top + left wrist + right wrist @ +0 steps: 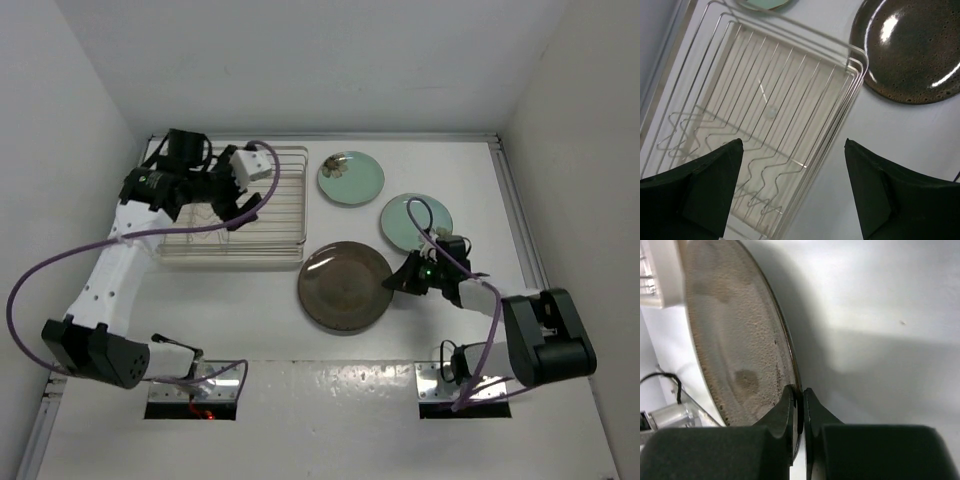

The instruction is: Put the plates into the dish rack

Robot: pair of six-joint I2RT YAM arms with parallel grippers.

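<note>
The large dark brown plate lies flat on the table, just right of the dish rack's near corner. My right gripper is shut on its right rim, one finger above and one below the edge of the plate. Two pale mint plates lie flat behind it. The silver wire dish rack stands at the back left with nothing in it. My left gripper hovers over the rack's right side, open and holding nothing.
White walls close in the table on the left, right and back. A purple cable loops off the left arm. One mint plate shows just past the rack's far corner.
</note>
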